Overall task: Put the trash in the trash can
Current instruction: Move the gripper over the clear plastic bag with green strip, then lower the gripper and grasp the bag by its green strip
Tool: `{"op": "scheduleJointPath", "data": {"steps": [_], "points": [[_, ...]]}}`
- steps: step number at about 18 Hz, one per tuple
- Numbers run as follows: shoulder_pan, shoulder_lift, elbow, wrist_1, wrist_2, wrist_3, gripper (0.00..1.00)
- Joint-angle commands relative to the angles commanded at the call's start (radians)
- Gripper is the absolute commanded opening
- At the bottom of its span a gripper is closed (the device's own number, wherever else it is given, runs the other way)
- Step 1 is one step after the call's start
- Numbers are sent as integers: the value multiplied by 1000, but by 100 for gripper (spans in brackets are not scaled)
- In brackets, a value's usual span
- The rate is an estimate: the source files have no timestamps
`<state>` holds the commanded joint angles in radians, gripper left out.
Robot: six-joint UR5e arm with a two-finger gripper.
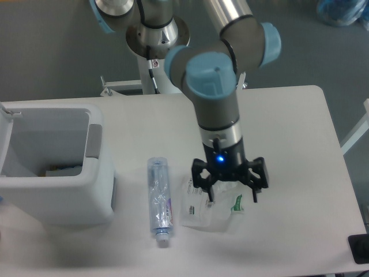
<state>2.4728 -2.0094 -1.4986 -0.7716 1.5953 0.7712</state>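
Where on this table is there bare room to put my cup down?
The table's whole right side, beyond the gripper, is bare, as is the back strip behind the bottle. The front left is crowded: white bin, bottle, and plastic bag under the open gripper.

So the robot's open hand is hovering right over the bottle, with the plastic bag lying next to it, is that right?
Not quite. The camera view shows the open hand over the plastic bag, not the bottle. The bottle lies beside it, toward the white bin.
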Motion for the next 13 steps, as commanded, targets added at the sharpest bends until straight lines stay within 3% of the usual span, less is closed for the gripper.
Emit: {"op": "scheduleJointPath", "data": {"steps": [9,13], "points": [[90,-35,-78,-9,-57,485,100],[100,-51,-103,-9,-57,537,100]]}}
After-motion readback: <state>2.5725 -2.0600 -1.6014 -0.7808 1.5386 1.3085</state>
